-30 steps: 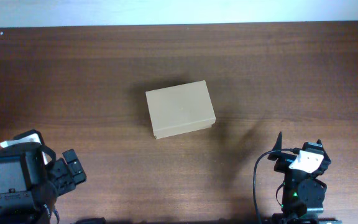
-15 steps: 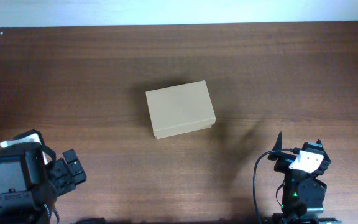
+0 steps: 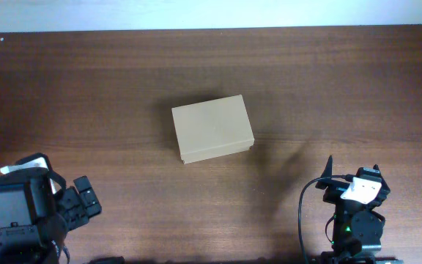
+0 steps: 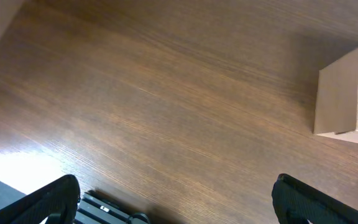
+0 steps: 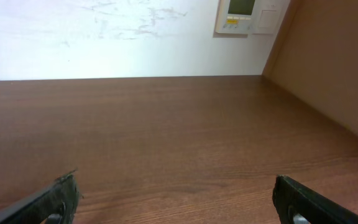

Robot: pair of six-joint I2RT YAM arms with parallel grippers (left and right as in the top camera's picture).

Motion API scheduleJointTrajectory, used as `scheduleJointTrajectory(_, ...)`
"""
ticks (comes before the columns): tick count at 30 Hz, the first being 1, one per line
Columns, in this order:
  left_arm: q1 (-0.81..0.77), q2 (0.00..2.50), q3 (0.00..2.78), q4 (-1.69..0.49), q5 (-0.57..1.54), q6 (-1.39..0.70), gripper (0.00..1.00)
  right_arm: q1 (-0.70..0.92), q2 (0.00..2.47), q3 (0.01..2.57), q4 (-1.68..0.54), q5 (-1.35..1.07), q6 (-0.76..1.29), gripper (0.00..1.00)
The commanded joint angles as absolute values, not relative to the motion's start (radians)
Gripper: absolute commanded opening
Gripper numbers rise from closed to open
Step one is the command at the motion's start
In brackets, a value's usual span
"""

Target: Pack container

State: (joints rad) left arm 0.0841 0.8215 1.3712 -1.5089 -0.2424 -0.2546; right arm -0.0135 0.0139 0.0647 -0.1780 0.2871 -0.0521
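**Closed container (image 3: 212, 130) sitting mid-bench, both hands spread wide and holding nothing**

The tan cardboard container is lying flat on the dark wooden bench (image 3: 108, 88) with its lid flap down, turned slightly askew to the bench's edges. The left hand (image 4: 176, 196) is hovering near the front left corner, its fingers spread wide with nothing between them (the box is showing at the right edge of its wrist view, well apart). The right hand (image 5: 174, 193) is hovering near the front right corner, equally wide and gripping nothing, pointing toward the white wall (image 5: 104, 37).
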Motion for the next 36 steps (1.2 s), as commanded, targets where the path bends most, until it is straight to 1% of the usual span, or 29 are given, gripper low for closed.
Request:
scheduleJointTrajectory(1, 0.078, 0.815, 1.369, -1.507, -0.319, -0.261, 1.00, -0.020, 0.002, 0.055, -0.175, 0.281, -0.045, 0.99)
scheduleJointTrajectory(9, 0.072, 0.746, 1.313, -1.506, -0.327, -0.260, 1.00, -0.020, 0.002, 0.055, -0.175, 0.281, -0.045, 0.99)
scheduleJointTrajectory(12, 0.072, 0.715, 1.276, -1.432, -0.472, -0.261, 1.00, -0.020, 0.002, 0.055, -0.175, 0.281, -0.045, 0.99)
scheduleJointTrajectory(13, 0.072, 0.694, 1.251, -1.317, -0.508, -0.261, 1.00, -0.020, 0.002, 0.055, -0.175, 0.281, -0.045, 0.99)
scheduleJointTrajectory(18, 0.072, 0.597, 1.113, -0.731, -0.513, -0.261, 1.00, -0.020, 0.002, 0.055, -0.175, 0.281, -0.045, 0.99)
scheduleJointTrajectory(19, 0.072, 0.559, 1.044, -0.574, -0.513, -0.261, 1.00, -0.020, 0.002, 0.055, -0.175, 0.281, -0.045, 0.99)
scheduleJointTrajectory(22, 0.072, 0.479, 0.874, -0.310, -0.514, -0.261, 1.00, -0.020, 0.002, 0.055, -0.175, 0.281, -0.045, 0.99)
scheduleJointTrajectory(24, 0.066, 0.435, 0.760, -0.184, -0.514, -0.261, 1.00, -0.020, 0.002, 0.055, -0.175, 0.281, -0.045, 0.99)
scheduleJointTrajectory(28, 0.022, 0.364, 0.573, -0.060, -0.514, -0.261, 1.00, -0.020, 0.002, 0.055, -0.175, 0.281, -0.045, 0.99)
scheduleJointTrajectory(32, -0.036, 0.299, 0.426, -0.056, -0.513, -0.261, 1.00, -0.020, 0.002, 0.055, -0.175, 0.281, -0.045, 0.99)
scheduleJointTrajectory(36, -0.043, 0.246, 0.305, -0.056, -0.513, -0.262, 1.00, -0.020, 0.002, 0.055, -0.175, 0.281, -0.045, 0.99)
